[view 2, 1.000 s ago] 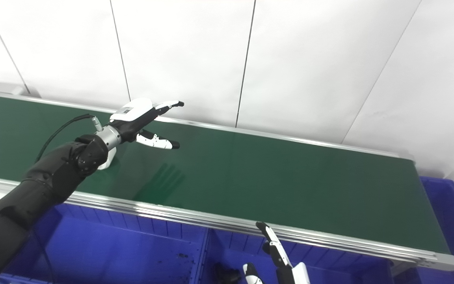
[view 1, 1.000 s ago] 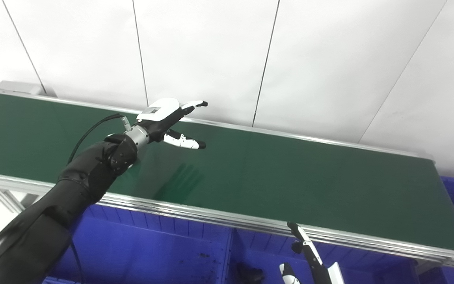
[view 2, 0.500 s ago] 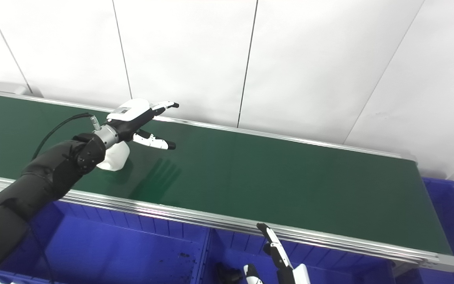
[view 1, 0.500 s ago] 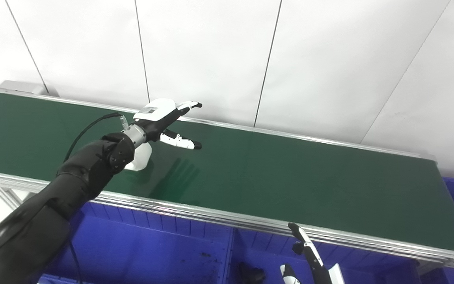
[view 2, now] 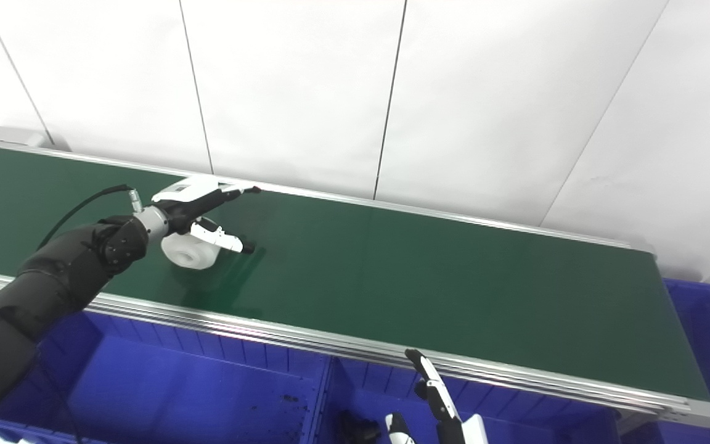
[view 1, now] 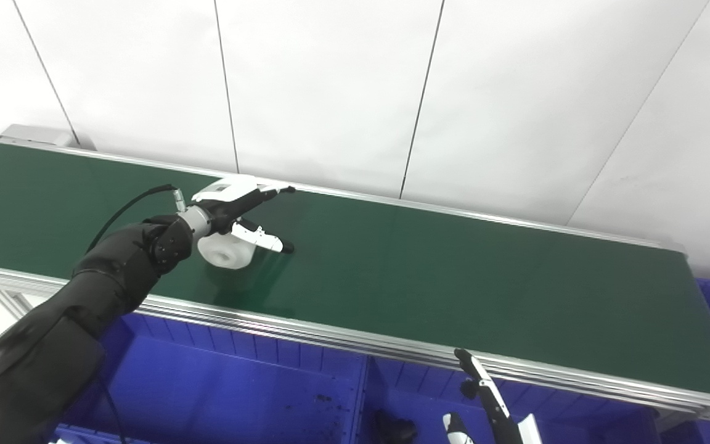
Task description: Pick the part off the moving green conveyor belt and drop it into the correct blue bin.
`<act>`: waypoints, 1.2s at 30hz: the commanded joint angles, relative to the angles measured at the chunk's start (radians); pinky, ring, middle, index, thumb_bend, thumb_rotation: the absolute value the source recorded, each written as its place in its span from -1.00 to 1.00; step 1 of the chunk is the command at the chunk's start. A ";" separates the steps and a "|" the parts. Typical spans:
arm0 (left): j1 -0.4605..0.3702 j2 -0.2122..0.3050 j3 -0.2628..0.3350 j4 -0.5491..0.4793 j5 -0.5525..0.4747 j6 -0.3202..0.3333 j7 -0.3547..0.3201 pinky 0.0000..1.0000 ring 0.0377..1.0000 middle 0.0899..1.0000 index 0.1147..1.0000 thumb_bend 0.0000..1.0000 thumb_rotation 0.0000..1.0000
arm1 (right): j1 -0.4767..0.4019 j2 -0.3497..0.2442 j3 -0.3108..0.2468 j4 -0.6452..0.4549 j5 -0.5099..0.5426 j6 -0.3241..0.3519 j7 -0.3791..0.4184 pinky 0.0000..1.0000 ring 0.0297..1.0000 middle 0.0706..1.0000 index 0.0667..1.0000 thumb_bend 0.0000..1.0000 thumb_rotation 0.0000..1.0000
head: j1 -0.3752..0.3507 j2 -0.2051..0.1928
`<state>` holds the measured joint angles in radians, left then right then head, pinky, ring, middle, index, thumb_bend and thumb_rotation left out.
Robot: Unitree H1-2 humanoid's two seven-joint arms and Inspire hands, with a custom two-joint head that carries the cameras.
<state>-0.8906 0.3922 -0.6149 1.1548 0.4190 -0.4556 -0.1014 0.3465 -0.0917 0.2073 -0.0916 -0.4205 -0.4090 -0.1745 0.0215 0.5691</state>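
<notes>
The white spool-shaped part (view 1: 227,251) on the green conveyor belt (view 1: 453,290) looks rigid, light, probably slick plastic, best pinched across its rim by the spread, empty left hand (view 1: 241,206).

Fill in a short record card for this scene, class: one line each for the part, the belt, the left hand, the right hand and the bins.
part: white round part, lying on the belt
belt: green conveyor belt, otherwise bare
left hand: left hand open, spread over the part, not gripping it
right hand: right hand low at the bottom edge, over the bins, holding nothing seen
bins: blue bins below the belt's near rail; a dark object lies in one
</notes>
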 commanded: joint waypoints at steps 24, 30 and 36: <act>-0.143 -0.048 0.011 0.232 0.074 0.014 -0.217 0.15 0.36 0.58 0.57 0.65 -1.00 | -0.001 0.004 -0.013 -0.072 0.011 -0.039 0.009 0.74 0.83 0.85 0.81 -0.34 0.71 | -0.018 0.042; -0.158 -0.037 0.026 0.212 0.066 -0.010 -0.209 -0.02 0.19 0.52 0.55 0.64 -1.00 | -0.007 0.005 -0.019 -0.076 0.004 -0.031 0.013 0.73 0.83 0.85 0.81 -0.29 0.77 | -0.021 0.059; -0.169 -0.027 0.036 0.160 0.051 -0.014 -0.230 -0.03 0.20 0.53 0.51 0.66 -1.00 | -0.010 0.003 -0.022 -0.081 0.002 -0.028 0.018 0.74 0.83 0.85 0.82 -0.29 0.80 | -0.023 0.060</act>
<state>-1.0097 0.3302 -0.5871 1.3383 0.4680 -0.4569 -0.3284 0.3417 -0.0909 0.1891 -0.1379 -0.4187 -0.4089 -0.1584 -0.0031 0.6305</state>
